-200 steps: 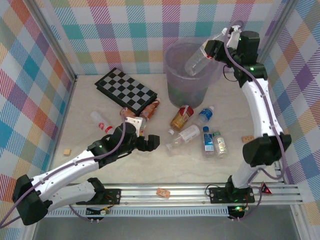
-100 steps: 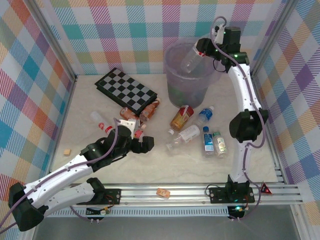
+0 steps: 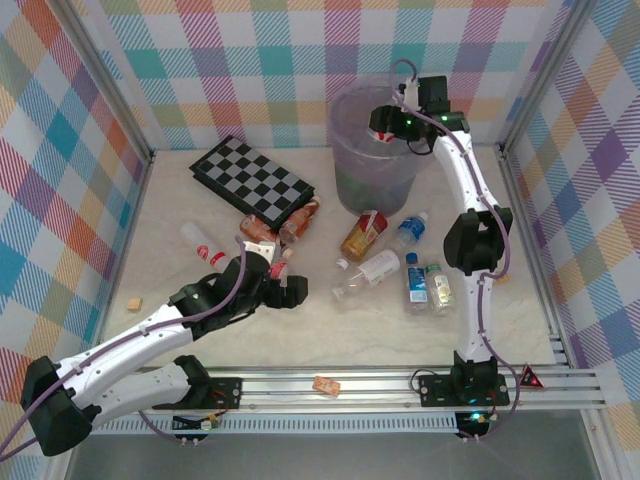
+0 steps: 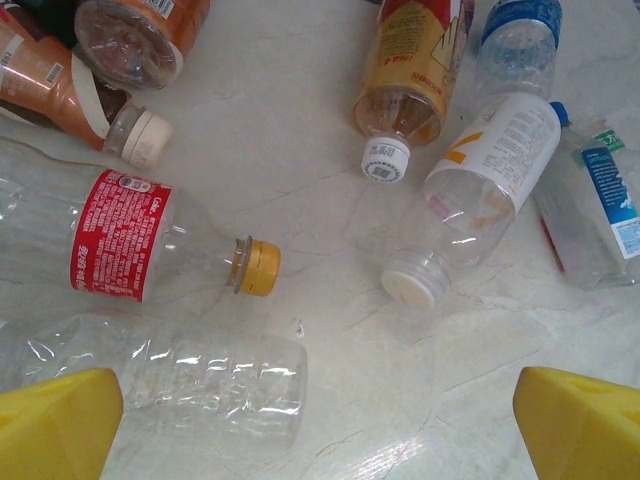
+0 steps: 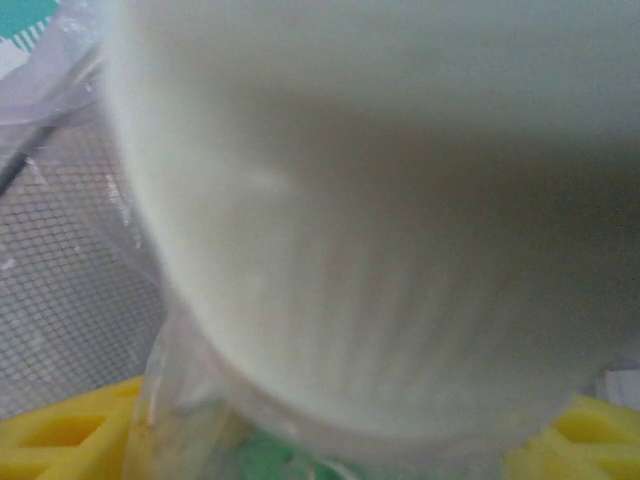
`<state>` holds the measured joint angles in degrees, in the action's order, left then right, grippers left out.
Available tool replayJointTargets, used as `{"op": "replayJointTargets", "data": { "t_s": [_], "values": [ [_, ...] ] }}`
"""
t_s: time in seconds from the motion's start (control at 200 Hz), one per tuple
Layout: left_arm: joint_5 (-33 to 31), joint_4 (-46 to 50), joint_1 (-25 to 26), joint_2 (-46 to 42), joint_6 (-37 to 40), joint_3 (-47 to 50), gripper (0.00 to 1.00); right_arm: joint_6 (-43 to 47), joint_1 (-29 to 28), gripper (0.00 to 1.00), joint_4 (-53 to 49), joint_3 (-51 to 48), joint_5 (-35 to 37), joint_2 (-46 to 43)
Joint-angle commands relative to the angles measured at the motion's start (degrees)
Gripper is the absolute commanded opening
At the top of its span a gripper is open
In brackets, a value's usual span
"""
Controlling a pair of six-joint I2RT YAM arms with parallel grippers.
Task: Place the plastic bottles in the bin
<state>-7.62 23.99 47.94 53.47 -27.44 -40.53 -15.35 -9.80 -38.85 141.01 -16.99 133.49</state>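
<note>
**Left pincer wide over loose bottles, right pincer at the bin's mouth**

We see the left pincer gaping wide and holding nothing, with bare table between its fingertips and just ahead. Close to its left finger lies a label-less clear bottle. Beyond that is a red-labelled bottle, its long axis crosswise and its yellow cap pointing right. Ahead to the right, a white-labelled bottle lies slantwise with its white cap toward the pincer. The right pincer hangs over the rim of the pale-purple bin, near the back wall. A white ribbed bottle cap, blurred, sits between its fingers; whether they grip it we cannot tell.
</note>
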Motion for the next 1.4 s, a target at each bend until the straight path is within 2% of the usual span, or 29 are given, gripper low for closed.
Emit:
{"op": "replayJointTargets", "data": {
  "t_s": [0.0, 0.29, 0.4, 0.935, 1.07, 1.39],
  "values": [
    [-0.2, -0.2, 0.6, 0.0, -0.2, -1.6, 1.0, 0.9, -0.4, 0.77, -0.7, 1.3, -1.6, 1.0],
    [-0.1, -0.2, 0.6, 0.0, 0.0, -1.8, 1.0, 2.2, -0.4, 0.91, -2.9, 3.9, -0.6, -0.9],
    [0.1, -0.1, 0.6, 0.0, -0.1, -1.7, 1.0, 2.7, -0.3, 1.0, -3.2, 3.9, -0.2, -3.6],
    [-0.9, 0.6, 0.6, -2.3, -0.8, 0.1, 1.0, 4.8, 0.1, 1.0, -7.9, 2.6, -0.1, -17.2],
    [-1.2, 1.6, 0.6, -2.4, -0.5, 0.2, 1.0, 3.2, 0.6, 1.0, -8.3, -5.4, 0.8, -23.8],
    [-1.7, 0.7, 0.6, -0.6, 0.6, -0.6, 1.0, -3.5, 0.7, 1.0, -4.3, -37.7, 9.2, -45.6]
  ]
}}
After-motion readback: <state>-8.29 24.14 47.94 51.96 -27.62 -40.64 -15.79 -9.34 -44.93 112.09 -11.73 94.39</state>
